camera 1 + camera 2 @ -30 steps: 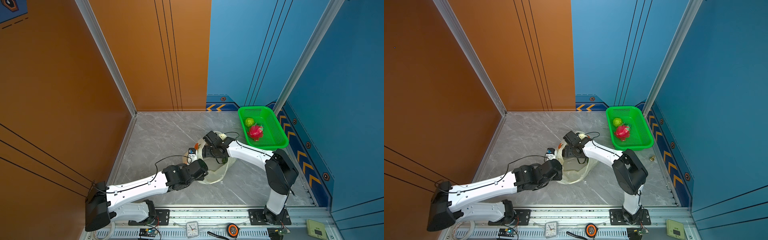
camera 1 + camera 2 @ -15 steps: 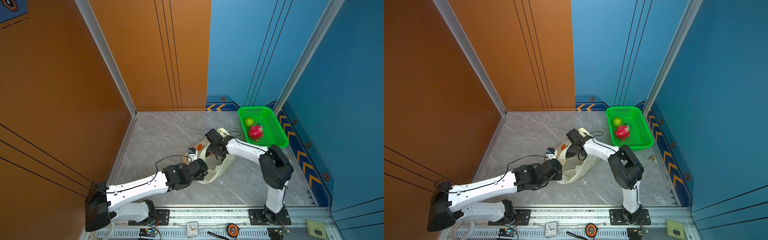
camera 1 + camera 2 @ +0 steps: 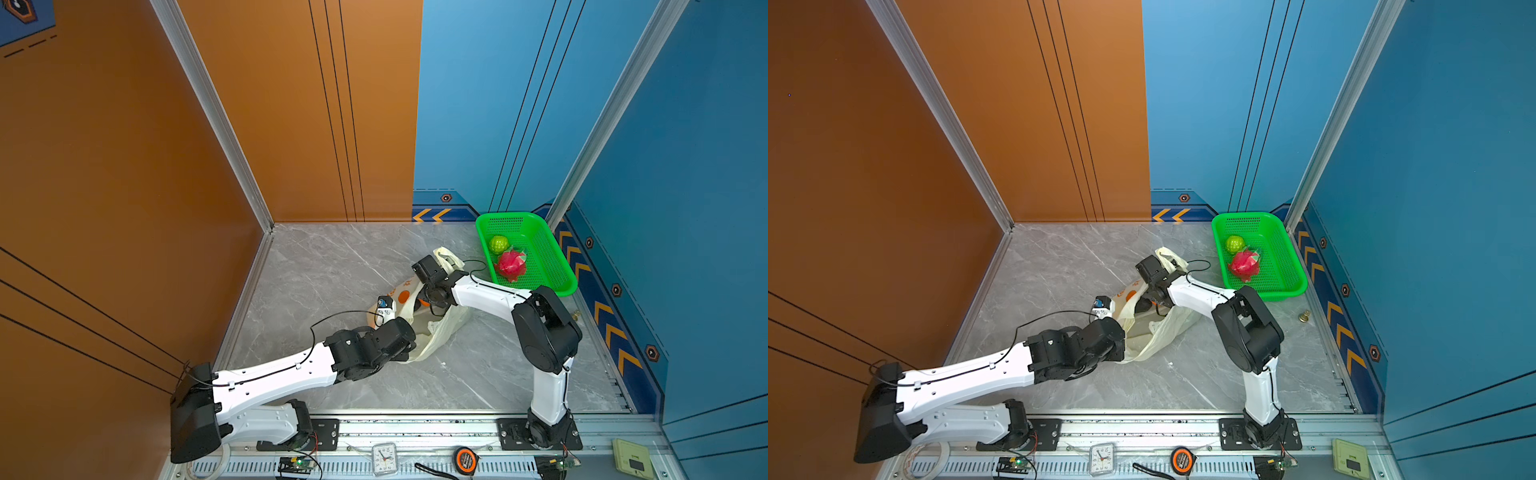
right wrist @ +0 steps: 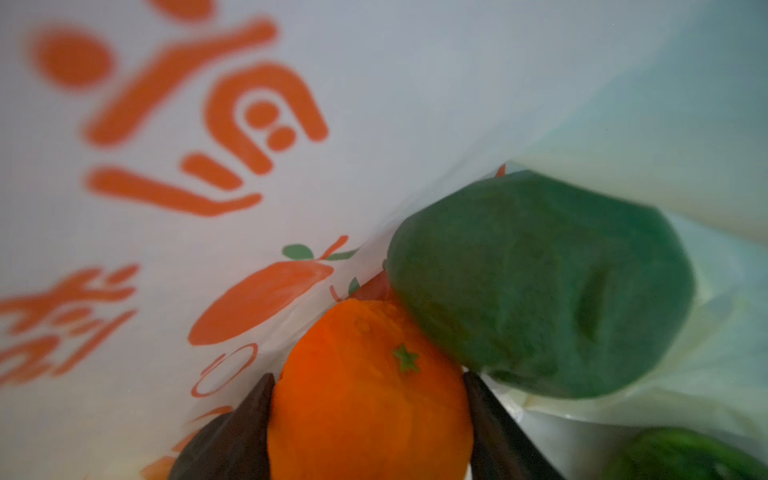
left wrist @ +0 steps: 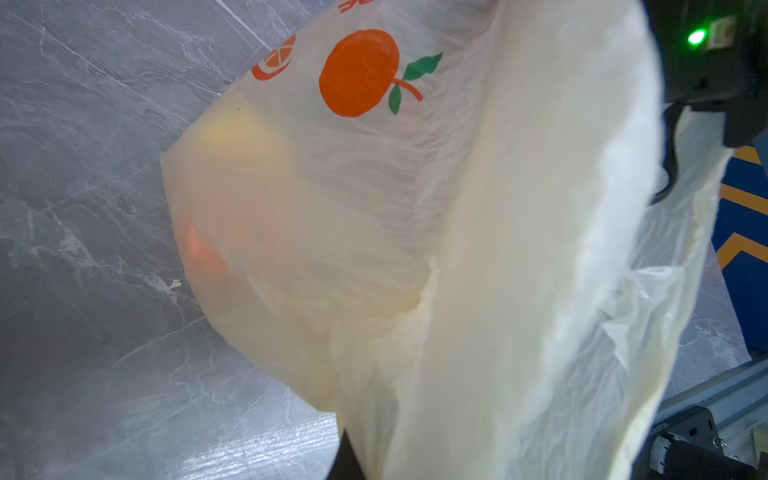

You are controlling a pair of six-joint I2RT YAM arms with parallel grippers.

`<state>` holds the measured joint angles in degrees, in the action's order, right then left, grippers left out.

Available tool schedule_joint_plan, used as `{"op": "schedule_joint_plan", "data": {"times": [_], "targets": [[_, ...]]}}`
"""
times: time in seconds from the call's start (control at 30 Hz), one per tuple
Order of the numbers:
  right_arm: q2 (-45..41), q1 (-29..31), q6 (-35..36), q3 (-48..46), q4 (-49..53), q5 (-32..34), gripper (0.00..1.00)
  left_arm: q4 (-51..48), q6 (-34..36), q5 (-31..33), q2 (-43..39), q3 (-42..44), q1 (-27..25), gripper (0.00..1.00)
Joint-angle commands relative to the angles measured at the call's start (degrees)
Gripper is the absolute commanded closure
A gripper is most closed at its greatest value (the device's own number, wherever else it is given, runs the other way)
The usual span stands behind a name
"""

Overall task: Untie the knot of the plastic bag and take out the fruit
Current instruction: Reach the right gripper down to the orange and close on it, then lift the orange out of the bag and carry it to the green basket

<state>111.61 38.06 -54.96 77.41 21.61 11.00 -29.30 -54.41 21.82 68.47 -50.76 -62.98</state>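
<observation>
The plastic bag [image 3: 440,336] [image 3: 1163,336] lies open on the grey floor, cream-yellow with orange prints. My left gripper [image 5: 365,465] is shut on the bag's near edge, and the plastic [image 5: 332,208] runs down into its jaws. My right gripper [image 4: 368,399] reaches inside the bag, its dark fingers [image 4: 249,424] pressed against both sides of an orange [image 4: 365,374]. A dark green avocado [image 4: 540,286] rests against the orange, with another green fruit [image 4: 681,453] beside it. One loose loop handle [image 3: 446,255] sticks up behind the right wrist. The knot is out of view.
A green basket [image 3: 509,215] [image 3: 1241,215] stands at the back right by the blue wall, holding a green round fruit [image 3: 498,244] and a pink dragon fruit [image 3: 510,264]. A clock [image 3: 384,457] and a tape measure [image 3: 464,459] lie on the front rail.
My right gripper has pushed deeper into the bag and its fingers have closed in on the orange. The bag has shifted and stretched with it. The left arm has stayed put.
</observation>
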Motion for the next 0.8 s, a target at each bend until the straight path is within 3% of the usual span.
{"op": "schedule_joint_plan", "data": {"times": [0.0,0.4,0.77], "targets": [[0.1,-0.4,-0.6,-0.9,-0.9,-0.6,0.46,-0.2,0.8,-0.3,0.4,-0.1,0.4,1.00],[-12.8,1.8,1.7,-5.0,3.8,-7.8,0.51,-0.1,1.1,2.0,0.1,-0.4,1.0,1.00],[-22.7,9.0,5.3,-4.8,14.9,-10.9,0.50,-0.2,2.1,3.9,-0.5,-1.1,2.0,1.00]]}}
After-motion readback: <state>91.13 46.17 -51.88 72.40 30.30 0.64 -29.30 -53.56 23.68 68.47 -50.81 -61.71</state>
